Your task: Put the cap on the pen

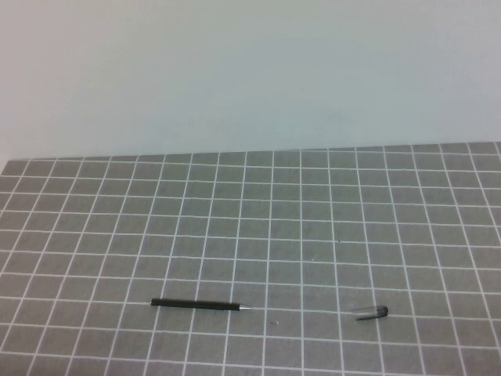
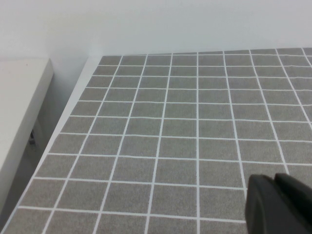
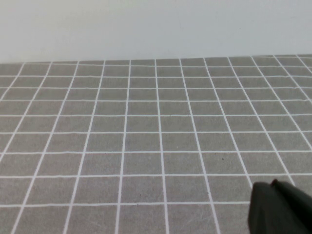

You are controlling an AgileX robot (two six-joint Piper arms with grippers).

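2 things lie on the grey gridded surface (image 1: 329,204), which runs back to a plain pale wall (image 1: 250,70). From the high view neither arm reaches into sight over the squares.

Each wrist view catches only a dark corner of its own tool. Part of the left end effector (image 2: 280,204) shows as a black rounded block above bare squares close to the surface's edge, with a pale bench (image 2: 19,107) standing off beyond that edge. Part of the right end effector (image 3: 280,207) shows the same way, a dark lump over bare squares. Both are closed; nothing is seen held in them, and neither the pen nor the cap appears in the wrist views, so their places relative to each end effector cannot be read.

On the near part of the surface, the pen (image 1: 201,305) lies flat, nearly along a grid line, its silver tip pointing toward the robot's right. Well apart from it on that same side rests the cap (image 1: 371,312), short and grey with a dark end turned away from the pen.
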